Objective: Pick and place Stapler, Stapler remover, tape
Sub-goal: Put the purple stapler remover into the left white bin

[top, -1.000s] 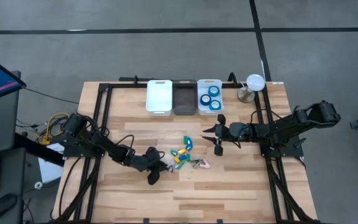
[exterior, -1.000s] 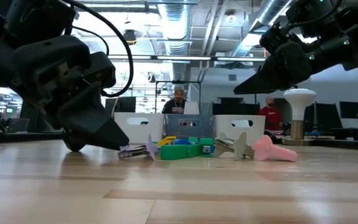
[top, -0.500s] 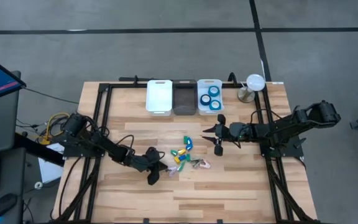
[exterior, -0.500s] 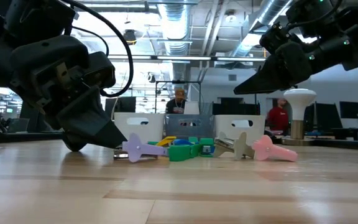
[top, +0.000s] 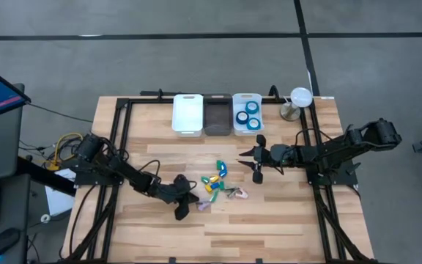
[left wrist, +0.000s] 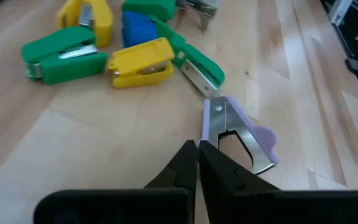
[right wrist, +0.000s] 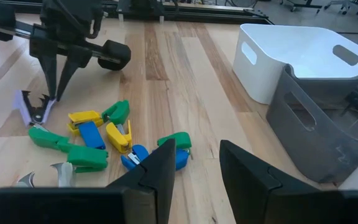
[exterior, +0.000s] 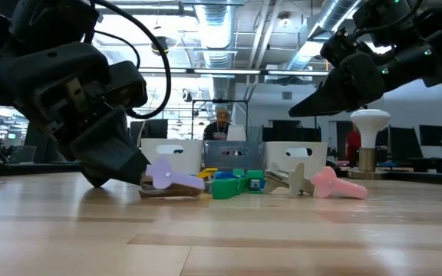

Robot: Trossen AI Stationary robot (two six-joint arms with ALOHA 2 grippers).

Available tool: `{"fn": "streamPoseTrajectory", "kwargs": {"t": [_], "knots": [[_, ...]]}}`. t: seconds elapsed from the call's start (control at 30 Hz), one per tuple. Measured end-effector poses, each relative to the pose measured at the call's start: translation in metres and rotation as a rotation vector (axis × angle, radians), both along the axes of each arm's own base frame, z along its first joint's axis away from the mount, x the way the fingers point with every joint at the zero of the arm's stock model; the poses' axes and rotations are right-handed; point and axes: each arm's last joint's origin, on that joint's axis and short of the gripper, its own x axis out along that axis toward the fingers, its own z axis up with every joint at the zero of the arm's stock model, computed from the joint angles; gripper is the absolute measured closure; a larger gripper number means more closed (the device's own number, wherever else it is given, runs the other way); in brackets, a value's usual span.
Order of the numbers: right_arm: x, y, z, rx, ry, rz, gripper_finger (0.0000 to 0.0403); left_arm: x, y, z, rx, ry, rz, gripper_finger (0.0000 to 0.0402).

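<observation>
Down low, left gripper (left wrist: 197, 163) pinching shut on the lilac plastic handle of a staple remover (left wrist: 238, 132), its metal claws glinting, at the near edge of the pile on the wooden table (top: 269, 220). Just beyond, lying jumbled: glossy green, yellow and blue blocky staplers (left wrist: 92, 46). Hanging above the table to the pile's right, right gripper (right wrist: 194, 165) with fingers parted, gripping nothing. Sitting in the white bin (top: 237, 125) at the far edge, blue tape rolls (top: 250, 114) with pale cores.
</observation>
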Motion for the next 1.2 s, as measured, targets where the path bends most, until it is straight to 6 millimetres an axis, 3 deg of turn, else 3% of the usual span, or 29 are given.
{"fn": "streamPoseTrajectory", "kwargs": {"t": [0.23, 0.73, 1.2], "knots": [[0.0, 0.0, 0.0, 0.0, 0.001, 0.001, 0.0286, 0.001, 0.0, 0.005, 0.001, -0.016, -0.021, 0.04], [0.0, 0.0, 0.0, 0.0, -0.001, 0.001, 0.0286, 0.0, -0.002, 0.042, 0.117, -0.183, -0.006, 0.04], [0.0, 0.0, 0.0, 0.0, -0.001, 0.001, 0.0286, 0.01, 0.025, 0.043, 0.165, -0.183, 0.09, 0.04]]}}
